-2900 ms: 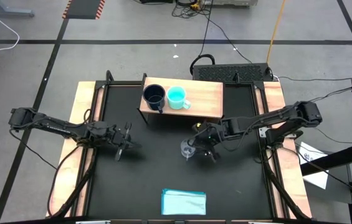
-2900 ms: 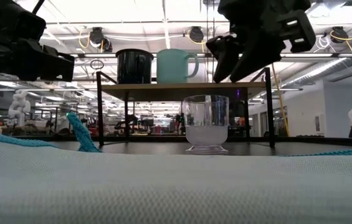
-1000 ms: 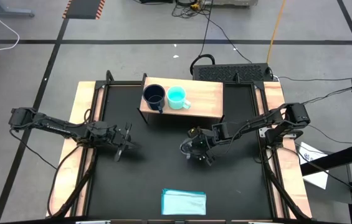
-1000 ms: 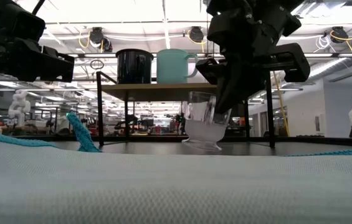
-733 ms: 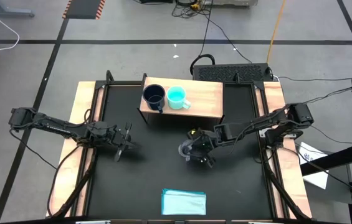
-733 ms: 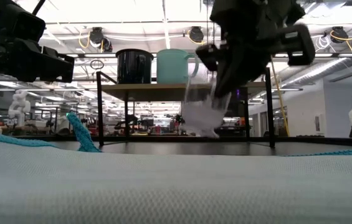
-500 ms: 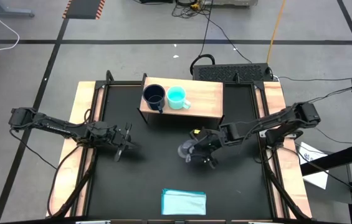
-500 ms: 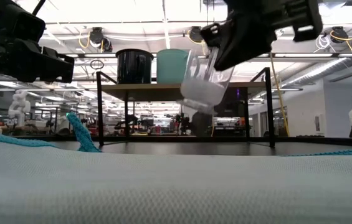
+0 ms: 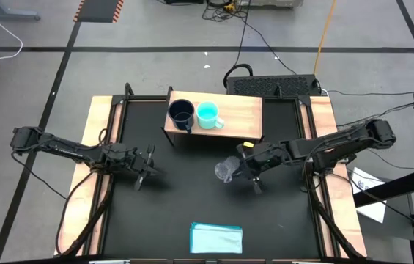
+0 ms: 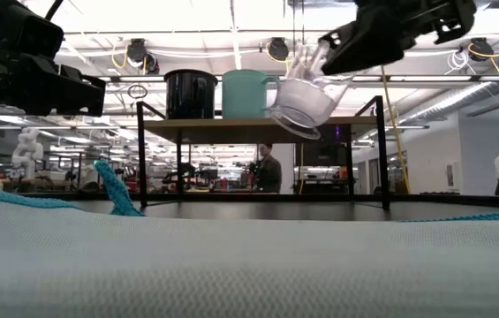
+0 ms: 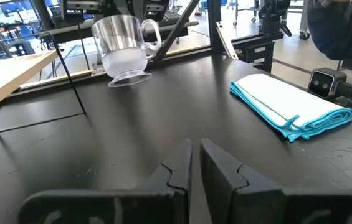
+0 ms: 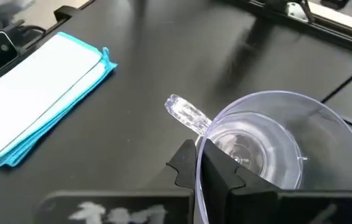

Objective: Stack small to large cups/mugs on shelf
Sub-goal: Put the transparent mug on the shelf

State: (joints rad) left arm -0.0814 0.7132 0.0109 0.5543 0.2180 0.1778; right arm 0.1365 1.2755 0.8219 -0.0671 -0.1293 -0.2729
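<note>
Grey concrete floor (image 9: pixel 31 73), bright ceiling lights (image 10: pixel 231 13)

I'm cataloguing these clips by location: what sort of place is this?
Most likely a robotics lab or workshop. The black table stands on a grey floor marked with tape lines, cables trail across that floor, and the low view shows an open hall with ceiling lights and benches behind.

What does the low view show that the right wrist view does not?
Only the low view shows the shelf with the navy mug and turquoise mug on top, and the glass cup tilted, lifted off the table. Only the right wrist view shows the right gripper pinching the cup's rim. Both show the cup.
</note>
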